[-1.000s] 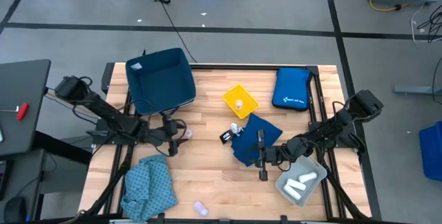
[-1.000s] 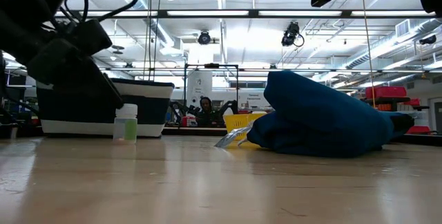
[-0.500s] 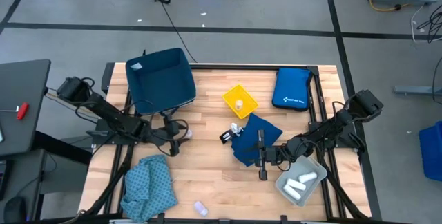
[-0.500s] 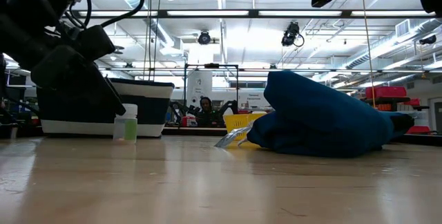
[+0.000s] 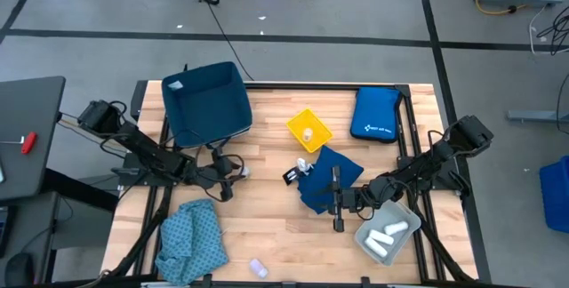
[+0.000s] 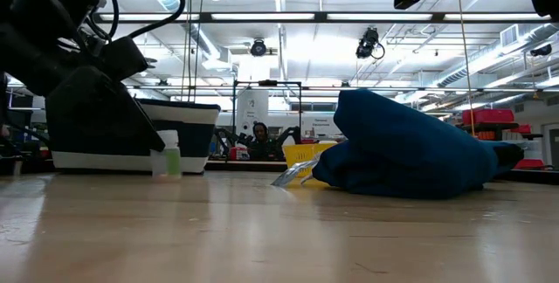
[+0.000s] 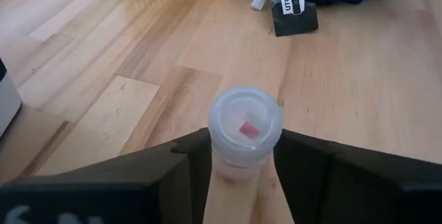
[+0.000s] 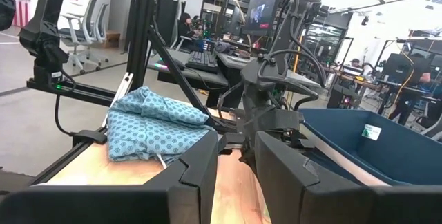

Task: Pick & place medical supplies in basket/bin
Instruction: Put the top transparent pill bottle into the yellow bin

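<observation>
**Left gripper closes on vial beside the bin**

Since a second earlier, the left gripper [image 7: 242, 165] had narrowed around the clear vial [image 7: 244, 131], gripping it just beside the navy bin [image 5: 204, 103]. Next: lift, carry over the bin. Farther off, the right gripper [image 5: 336, 201] hovered part-open, empty.

Clear plastic vial [image 7: 244, 131], glossy wood table [image 7: 124, 51], cloth [image 5: 189, 242]

Seen from directly overhead, the whole table [image 5: 267, 217] and both arms. A second camera sits at tabletop height, looking level across to the bin [image 6: 188, 134] and navy cloth [image 6: 410, 148], both also visible from above. Wrist cameras look close along each arm's fingers; the left frames a vial [image 7: 244, 131].
</observation>
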Controlling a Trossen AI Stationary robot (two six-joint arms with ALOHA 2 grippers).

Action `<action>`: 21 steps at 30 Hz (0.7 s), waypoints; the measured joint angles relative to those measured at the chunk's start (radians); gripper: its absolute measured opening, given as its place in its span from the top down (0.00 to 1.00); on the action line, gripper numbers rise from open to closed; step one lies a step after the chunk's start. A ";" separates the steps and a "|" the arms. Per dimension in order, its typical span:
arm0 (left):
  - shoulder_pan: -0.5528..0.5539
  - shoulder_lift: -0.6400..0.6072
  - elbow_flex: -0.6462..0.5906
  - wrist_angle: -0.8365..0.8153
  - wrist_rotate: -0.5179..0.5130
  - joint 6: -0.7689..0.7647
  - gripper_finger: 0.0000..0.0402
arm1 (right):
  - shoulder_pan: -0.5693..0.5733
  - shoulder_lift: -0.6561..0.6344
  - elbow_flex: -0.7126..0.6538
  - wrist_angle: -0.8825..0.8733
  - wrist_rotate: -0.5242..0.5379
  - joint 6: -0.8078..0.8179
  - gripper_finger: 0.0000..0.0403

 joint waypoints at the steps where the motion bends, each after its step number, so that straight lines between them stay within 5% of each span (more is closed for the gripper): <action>1: 0.000 0.000 0.000 0.002 0.000 0.002 0.66 | 0.000 0.000 0.000 0.000 0.000 0.000 0.74; 11: -0.003 0.000 0.000 0.178 0.001 0.064 0.67 | 0.000 0.000 0.000 0.000 0.000 0.000 0.74; 21: 0.002 0.000 0.000 0.583 -0.015 0.301 0.77 | 0.000 0.000 0.000 0.000 0.000 0.000 0.74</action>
